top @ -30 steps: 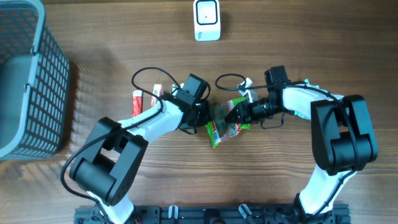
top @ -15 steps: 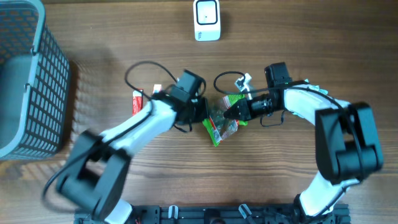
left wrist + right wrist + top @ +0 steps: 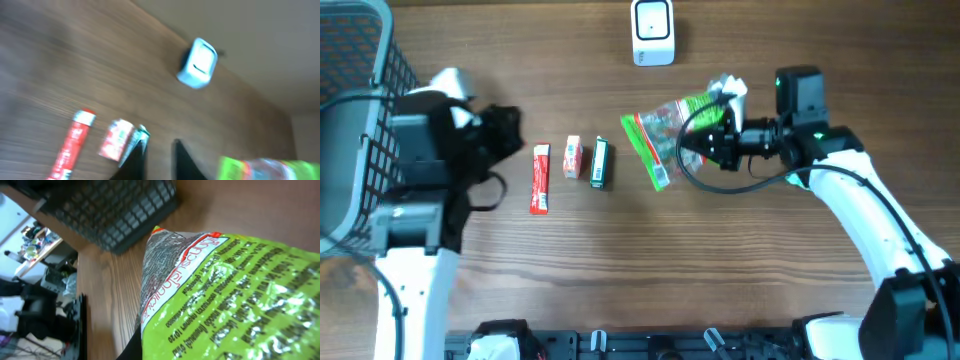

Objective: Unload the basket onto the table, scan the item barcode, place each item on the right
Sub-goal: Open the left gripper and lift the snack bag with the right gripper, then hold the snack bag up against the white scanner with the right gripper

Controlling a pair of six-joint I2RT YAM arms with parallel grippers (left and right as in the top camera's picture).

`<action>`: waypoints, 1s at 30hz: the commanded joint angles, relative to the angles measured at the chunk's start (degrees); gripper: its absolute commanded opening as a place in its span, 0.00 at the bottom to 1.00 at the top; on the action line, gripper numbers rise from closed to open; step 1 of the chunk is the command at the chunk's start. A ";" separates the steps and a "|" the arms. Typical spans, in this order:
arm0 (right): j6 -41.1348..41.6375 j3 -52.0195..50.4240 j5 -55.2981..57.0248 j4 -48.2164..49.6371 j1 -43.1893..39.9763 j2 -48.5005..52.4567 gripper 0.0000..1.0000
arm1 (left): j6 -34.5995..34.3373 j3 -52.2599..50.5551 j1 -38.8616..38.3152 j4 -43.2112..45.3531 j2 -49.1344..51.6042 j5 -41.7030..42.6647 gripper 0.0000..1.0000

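Note:
A green snack bag hangs off the table in my right gripper, which is shut on its right part. The bag is below and slightly right of the white scanner at the back edge. In the right wrist view the bag's printed green face fills the lower right of the frame, with one dark finger at its lower edge. No barcode shows. My left gripper is far to the left, next to the basket. Its fingers stand slightly apart with nothing between them. The left wrist view is blurred and shows the scanner.
A red tube, a small red-and-white box and a dark green packet lie in a row left of the bag. A grey mesh basket stands at the left edge. Black cables loop round the right wrist.
My left gripper let go of the bag, opened a little and swung far left toward the basket. The right gripper shut on the bag and carried it up and back toward the scanner.

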 commanded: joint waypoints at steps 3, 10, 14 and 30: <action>-4.74 16.76 16.24 -11.65 8.70 -1.97 0.04 | 1.95 0.02 9.66 -0.87 0.04 -0.61 0.49; -26.95 22.73 41.33 -14.75 22.03 -1.70 0.04 | 1.92 0.02 11.89 -1.57 0.04 -0.61 1.00; -45.16 22.73 49.24 -12.87 27.54 -0.66 0.04 | 1.92 0.02 11.89 -1.55 0.04 -0.61 1.00; -60.28 28.28 66.25 12.02 27.32 18.12 0.04 | 1.92 0.02 11.89 -1.55 0.04 -0.61 1.00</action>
